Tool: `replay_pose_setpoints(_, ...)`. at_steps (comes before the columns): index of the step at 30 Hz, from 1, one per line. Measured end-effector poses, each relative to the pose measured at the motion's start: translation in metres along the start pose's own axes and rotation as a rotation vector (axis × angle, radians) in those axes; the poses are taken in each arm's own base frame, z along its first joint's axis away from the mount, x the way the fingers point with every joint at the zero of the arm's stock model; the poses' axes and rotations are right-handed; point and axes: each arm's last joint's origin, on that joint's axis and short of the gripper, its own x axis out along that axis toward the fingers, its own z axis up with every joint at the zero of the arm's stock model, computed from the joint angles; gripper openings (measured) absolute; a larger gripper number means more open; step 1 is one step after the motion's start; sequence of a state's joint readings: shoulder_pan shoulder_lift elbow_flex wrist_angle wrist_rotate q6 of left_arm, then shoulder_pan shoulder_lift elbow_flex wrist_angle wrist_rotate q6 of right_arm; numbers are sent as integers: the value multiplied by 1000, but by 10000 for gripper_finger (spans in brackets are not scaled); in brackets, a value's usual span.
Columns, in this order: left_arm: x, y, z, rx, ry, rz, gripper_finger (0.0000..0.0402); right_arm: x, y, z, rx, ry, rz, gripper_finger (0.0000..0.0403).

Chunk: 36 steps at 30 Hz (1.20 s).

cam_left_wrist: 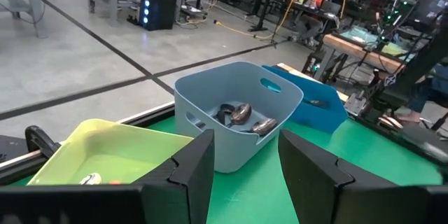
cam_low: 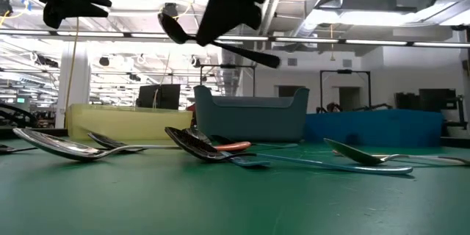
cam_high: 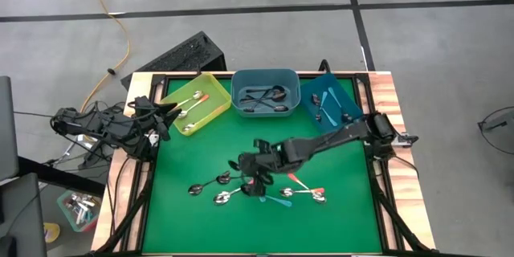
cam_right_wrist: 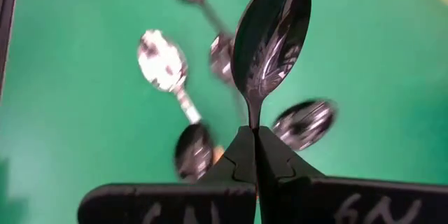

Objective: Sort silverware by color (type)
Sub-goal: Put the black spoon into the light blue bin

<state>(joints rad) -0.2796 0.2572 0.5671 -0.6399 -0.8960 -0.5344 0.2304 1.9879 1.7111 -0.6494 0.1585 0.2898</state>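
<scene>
Overhead, the right gripper [cam_high: 250,178] hung above the middle of the green mat [cam_high: 345,217], its two dark fingers pinched tight on the thin neck of a dark metal spoon [cam_right_wrist: 269,38]. That spoon was clear of the surface, its glossy oval bowl reflecting dark streaks and pointing away from the fingers. Beneath it lay the loose silverware [cam_high: 265,193], a scatter of small spoons with polished bowls and slim handles, some orange-red, some teal-blue, some plain dark metal, several crossing one another.

Three smooth plastic bins stood along the far edge: a shallow yellow bin [cam_high: 195,103] with spoons in it, a deeper grey-blue bin [cam_high: 265,91] with rounded corners and slot handles holding dark spoons, and a blue bin [cam_high: 330,104] with spoons too. The left gripper [cam_left_wrist: 241,175] waited near the yellow bin with its blocky fingers apart, holding nothing.

The mat looked matte and felt-like, framed by pale wood. Around the table ran grey concrete floor with dark seams, a yellow cable, and exposed ceiling ducts.
</scene>
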Motion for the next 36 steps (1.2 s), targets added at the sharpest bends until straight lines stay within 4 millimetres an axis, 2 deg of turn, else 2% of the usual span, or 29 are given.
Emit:
replay_pose_setpoints(8,0,1,-1,14,10,5,143,-12,-52,29,-84,-30,-74,5)
replay_pose_setpoints(15,0,2,-1,17,-1,30,143,-22,-114,42,-169,14,-165,5)
replay_pose_setpoints(24,0,3,-1,-8,-30,76,143,-29,-197,38,-235,87,-221,5)
replay_pose_setpoints(32,-1,6,1,-27,-86,165,143,-37,-254,29,-252,92,-208,5)
replay_pose_setpoints(36,-1,7,1,-25,-106,199,143,-31,-276,15,-226,104,-183,5)
